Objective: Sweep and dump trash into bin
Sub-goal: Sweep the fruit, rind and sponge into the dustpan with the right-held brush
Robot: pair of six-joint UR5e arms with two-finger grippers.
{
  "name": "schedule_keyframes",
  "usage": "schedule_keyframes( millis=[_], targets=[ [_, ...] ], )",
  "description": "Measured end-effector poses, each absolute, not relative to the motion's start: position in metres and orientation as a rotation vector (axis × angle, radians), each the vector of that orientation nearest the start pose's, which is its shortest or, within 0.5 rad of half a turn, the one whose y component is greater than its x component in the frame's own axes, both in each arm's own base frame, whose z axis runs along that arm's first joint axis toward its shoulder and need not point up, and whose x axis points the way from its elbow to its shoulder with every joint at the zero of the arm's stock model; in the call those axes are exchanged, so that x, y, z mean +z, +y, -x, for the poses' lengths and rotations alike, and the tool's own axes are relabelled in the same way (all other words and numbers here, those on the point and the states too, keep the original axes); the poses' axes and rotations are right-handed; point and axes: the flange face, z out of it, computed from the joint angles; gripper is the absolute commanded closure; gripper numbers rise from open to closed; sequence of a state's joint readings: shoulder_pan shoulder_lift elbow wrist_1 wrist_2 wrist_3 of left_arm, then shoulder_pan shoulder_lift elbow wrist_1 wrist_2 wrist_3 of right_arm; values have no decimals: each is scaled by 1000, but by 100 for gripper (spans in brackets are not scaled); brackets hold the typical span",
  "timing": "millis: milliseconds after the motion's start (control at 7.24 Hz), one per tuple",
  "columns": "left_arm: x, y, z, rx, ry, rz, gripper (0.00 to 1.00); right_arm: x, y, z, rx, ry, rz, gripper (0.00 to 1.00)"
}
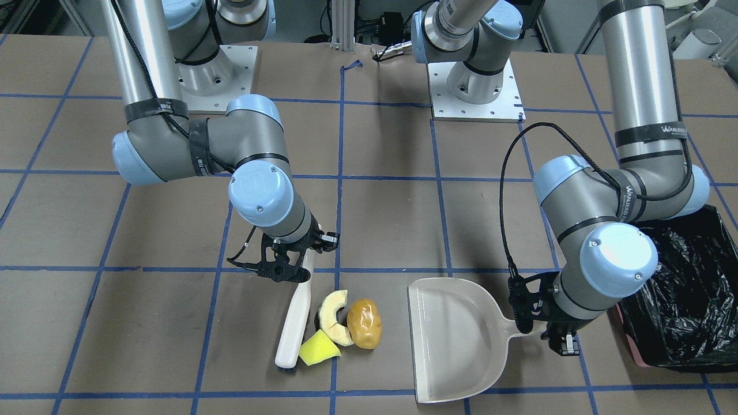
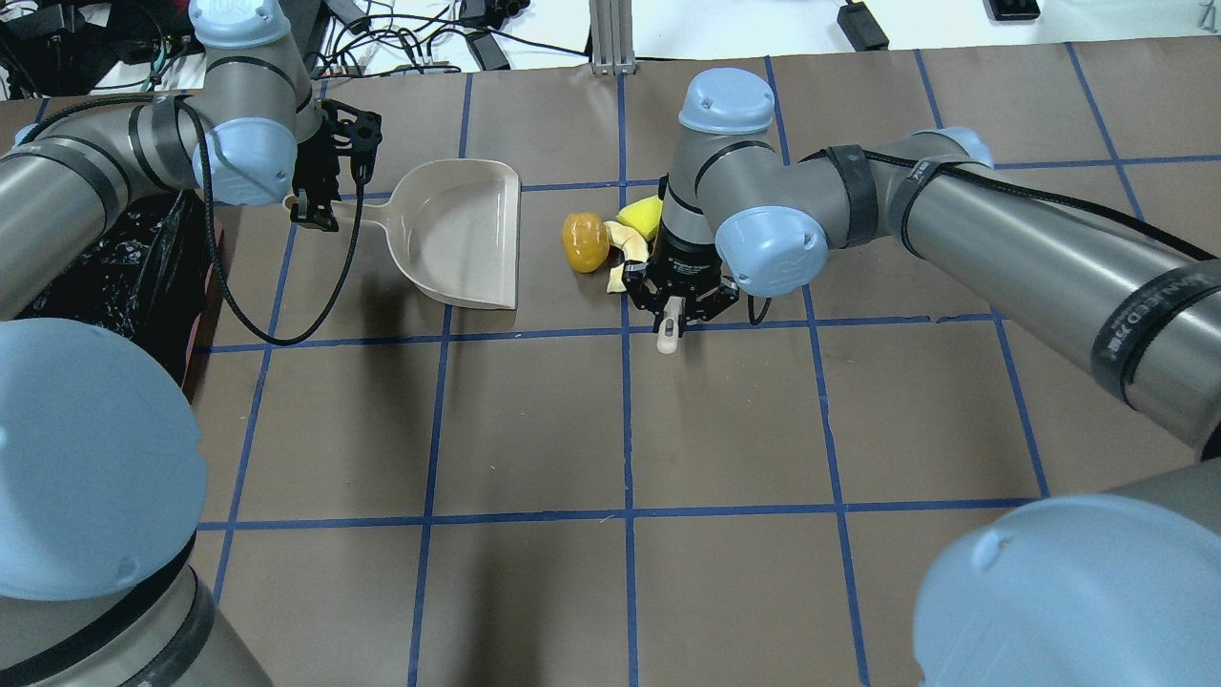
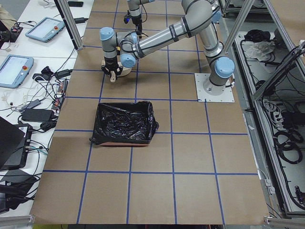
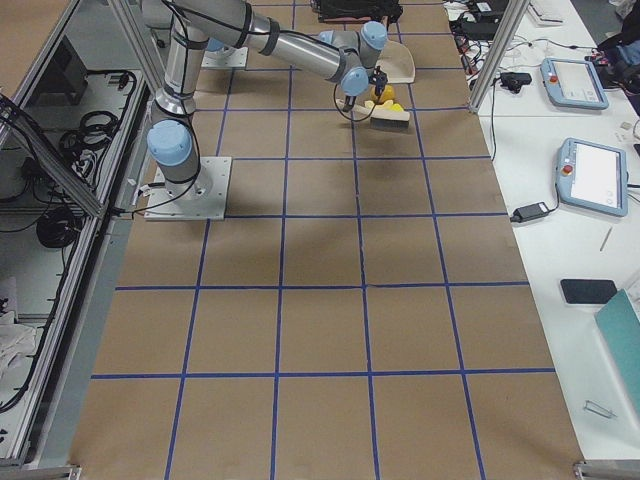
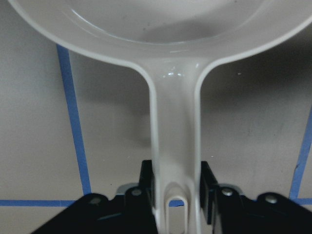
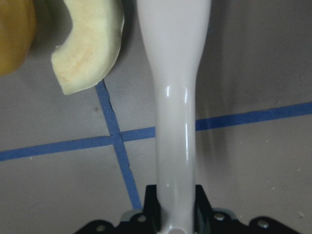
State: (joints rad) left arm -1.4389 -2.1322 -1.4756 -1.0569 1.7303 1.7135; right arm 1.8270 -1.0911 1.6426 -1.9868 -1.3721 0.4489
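Brown paper with a blue tape grid covers the table (image 1: 392, 230). Toward its edge farthest from the robot, the yellow wedge (image 1: 319, 348), cream crescent (image 1: 337, 320) and golden-brown lump (image 1: 364, 324) lie bunched between a white brush (image 1: 294, 328) and a beige dustpan (image 1: 455, 340). The right gripper (image 1: 291, 271) is clamped on the brush handle, and the left gripper (image 1: 553, 328) is clamped on the dustpan handle. The black-lined bin (image 1: 686, 300) sits just beside the left gripper, toward the table's left end.

One camera faces the robot from across the table (image 1: 392, 230), steeply down; another looks forward over its shoulders. Both share dustpan (image 1: 455, 340) and trash (image 1: 364, 323). Two far end cameras look along the table. Wrist cameras sit close above dustpan and brush (image 6: 175, 122) handles
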Motion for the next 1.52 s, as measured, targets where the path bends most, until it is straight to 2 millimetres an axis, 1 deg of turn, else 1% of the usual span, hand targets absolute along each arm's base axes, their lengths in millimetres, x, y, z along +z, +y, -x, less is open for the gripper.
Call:
schedule_keyframes(
  millis=[276,691,829,1105,1519],
  targets=[
    [252,-690,27,-161,-2305,2321,95,226,-558,-343,297,2940,-386,100],
    [252,-690,27,-161,-2305,2321,95,222,-573,-404,297,2895,-466,100],
    [252,-690,27,-160,-2305,2321,95,222,-579,-422,297,2872,-490,100],
    [252,-690,27,-160,-2304,2321,95,226,-588,-446,300,2823,-521,100],
    [253,-690,26,-152,-2295,2327,95,240,-599,-469,309,2738,-551,100]
  ],
)
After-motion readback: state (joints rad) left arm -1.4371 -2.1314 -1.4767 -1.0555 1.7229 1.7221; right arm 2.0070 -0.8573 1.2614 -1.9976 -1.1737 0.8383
